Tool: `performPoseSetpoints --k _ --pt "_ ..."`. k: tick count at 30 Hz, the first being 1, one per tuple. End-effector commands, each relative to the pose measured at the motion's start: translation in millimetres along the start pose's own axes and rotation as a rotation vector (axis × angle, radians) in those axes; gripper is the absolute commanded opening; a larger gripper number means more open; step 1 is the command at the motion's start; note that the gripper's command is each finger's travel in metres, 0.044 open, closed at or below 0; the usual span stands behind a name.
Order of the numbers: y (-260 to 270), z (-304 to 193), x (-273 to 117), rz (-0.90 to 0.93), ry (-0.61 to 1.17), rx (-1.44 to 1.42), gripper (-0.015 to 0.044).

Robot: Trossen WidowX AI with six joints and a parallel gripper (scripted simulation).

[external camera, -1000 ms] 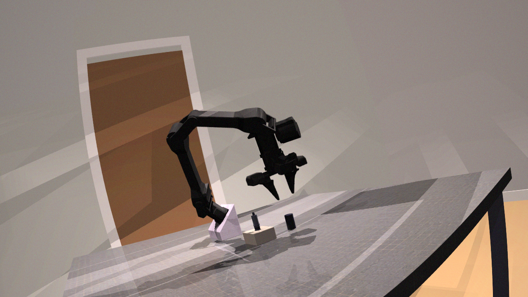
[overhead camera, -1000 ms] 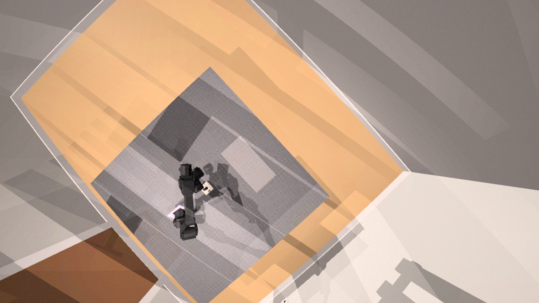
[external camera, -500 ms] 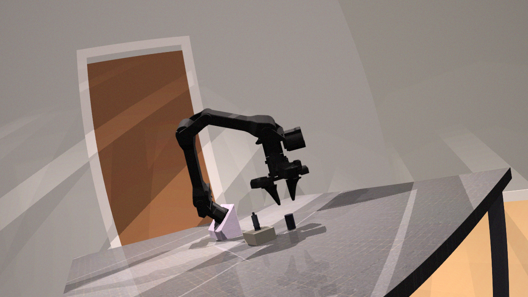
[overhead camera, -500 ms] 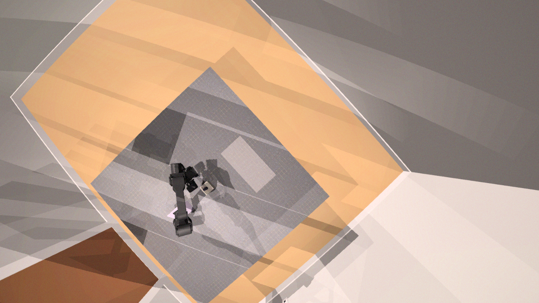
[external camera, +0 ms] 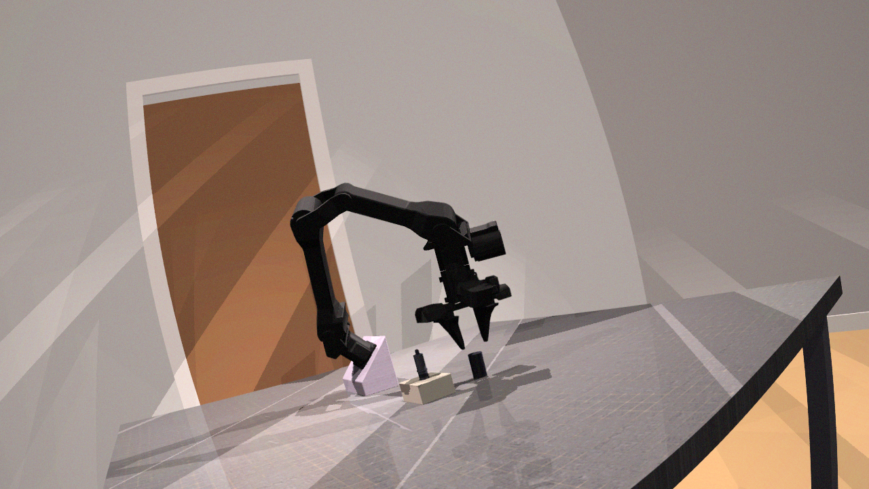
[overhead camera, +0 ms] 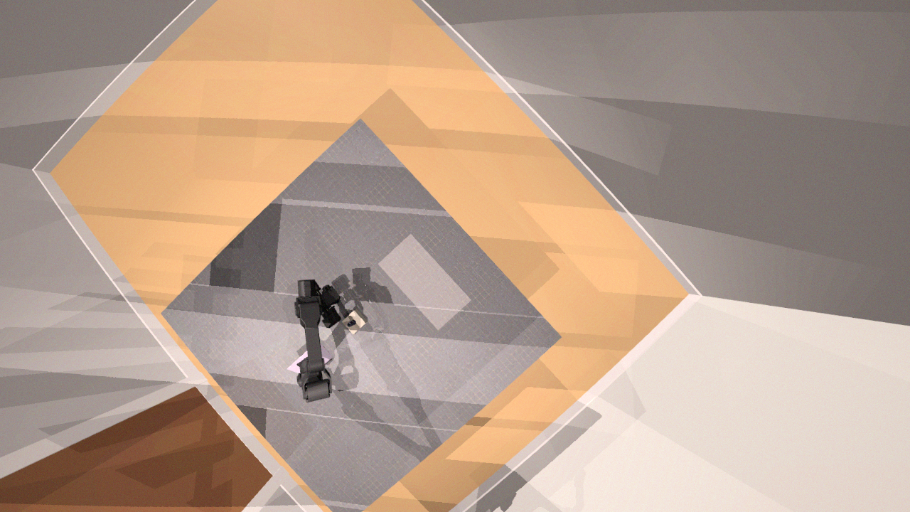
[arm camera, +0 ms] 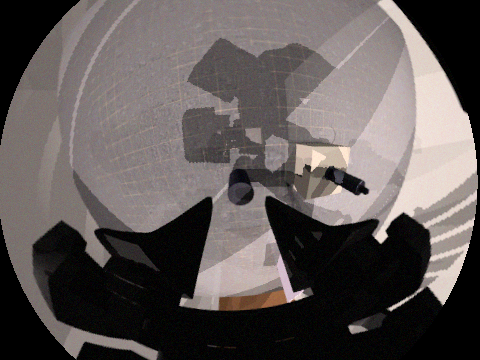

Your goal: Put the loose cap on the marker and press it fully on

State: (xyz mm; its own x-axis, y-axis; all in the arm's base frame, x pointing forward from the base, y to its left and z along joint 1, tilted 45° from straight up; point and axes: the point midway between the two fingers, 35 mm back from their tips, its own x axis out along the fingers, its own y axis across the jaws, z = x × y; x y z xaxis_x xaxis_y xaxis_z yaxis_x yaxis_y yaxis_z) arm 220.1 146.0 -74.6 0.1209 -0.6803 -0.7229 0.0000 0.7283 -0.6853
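The dark cap (external camera: 478, 367) (arm camera: 241, 192) stands upright on the table. The top view does not show it, as the arm is in the way. My gripper (external camera: 474, 344) (arm camera: 239, 200) is open and empty, pointing down, with its fingertips just above the cap. In the wrist view the cap's top shows centred at the gap between the fingertips. The dark marker (overhead camera: 350, 323) (external camera: 420, 366) (arm camera: 349, 182) stands upright, narrow tip up and uncapped, in the cream holder block (overhead camera: 359, 314) (external camera: 430, 390) (arm camera: 312, 188), a short way from the cap.
The grey table (overhead camera: 362, 190) (external camera: 607, 365) (arm camera: 135, 125) carries the arm's lavender base mount (overhead camera: 297, 365) (external camera: 377, 372), which stands to the left of the holder block in the exterior view. In the wrist view the block and upright marker are to the right of the fingertips. Arm shadows cross the table.
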Motion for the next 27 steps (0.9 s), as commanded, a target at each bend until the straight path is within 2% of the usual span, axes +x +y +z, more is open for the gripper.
performPoseSetpoints --k 1,27 --pt "-1.6 -1.0 9.0 -0.008 0.002 -0.006 0.0242" --pt "-3.1 -2.1 50.5 -0.010 0.002 -0.005 0.0242"
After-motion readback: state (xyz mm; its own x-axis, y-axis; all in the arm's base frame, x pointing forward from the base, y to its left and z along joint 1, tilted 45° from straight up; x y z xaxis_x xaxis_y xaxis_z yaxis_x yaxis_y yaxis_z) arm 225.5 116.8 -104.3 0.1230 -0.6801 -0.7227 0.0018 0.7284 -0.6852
